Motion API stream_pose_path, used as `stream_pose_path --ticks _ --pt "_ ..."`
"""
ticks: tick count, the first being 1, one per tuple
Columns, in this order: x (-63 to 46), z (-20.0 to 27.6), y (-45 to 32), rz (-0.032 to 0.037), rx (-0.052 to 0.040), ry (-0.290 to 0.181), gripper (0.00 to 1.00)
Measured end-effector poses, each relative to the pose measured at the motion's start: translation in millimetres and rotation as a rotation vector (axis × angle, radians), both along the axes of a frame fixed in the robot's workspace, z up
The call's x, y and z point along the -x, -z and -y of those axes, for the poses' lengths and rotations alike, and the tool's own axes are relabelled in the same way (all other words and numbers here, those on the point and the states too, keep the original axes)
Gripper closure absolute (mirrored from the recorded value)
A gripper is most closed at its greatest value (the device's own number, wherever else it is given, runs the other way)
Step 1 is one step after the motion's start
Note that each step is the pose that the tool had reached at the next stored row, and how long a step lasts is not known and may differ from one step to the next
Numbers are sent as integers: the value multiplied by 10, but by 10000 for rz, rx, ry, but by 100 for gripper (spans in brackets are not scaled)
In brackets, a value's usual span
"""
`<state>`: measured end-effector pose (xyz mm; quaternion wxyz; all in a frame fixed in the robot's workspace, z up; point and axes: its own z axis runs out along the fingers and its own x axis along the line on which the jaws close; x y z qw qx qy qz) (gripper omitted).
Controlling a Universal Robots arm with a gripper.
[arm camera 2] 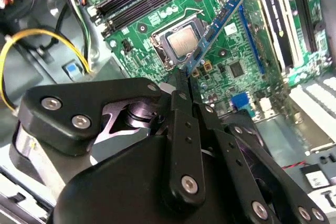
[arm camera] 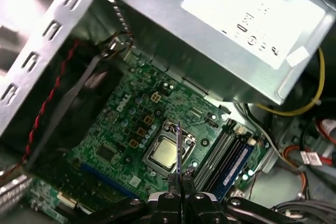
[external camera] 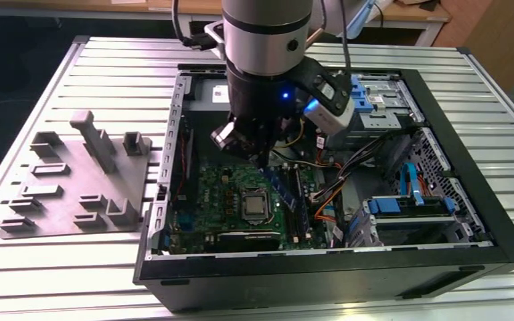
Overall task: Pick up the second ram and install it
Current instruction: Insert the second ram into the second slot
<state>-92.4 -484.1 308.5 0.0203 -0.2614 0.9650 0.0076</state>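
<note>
The claw (arm camera 2: pixel 181 77) is pinching the second ram (arm camera 2: pixel 223 17) by one end, probably to leave its contact edge free for a slot. The stick hangs above the motherboard (external camera: pixel 221 194), near the processor (arm camera: pixel 165 153), inside the open case (external camera: pixel 328 274) lying on the tabletop (external camera: pixel 61 267).

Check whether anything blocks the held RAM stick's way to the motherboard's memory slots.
Nothing visible does. The black gripper, jaws shut, holds the thin blue-green ram stick above the green motherboard. The dark memory slots lie uncovered.
</note>
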Motion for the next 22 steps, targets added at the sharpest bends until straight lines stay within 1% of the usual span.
stream_pose_path --ticks 22 --pt "0 0 86 0 1 3993 87"
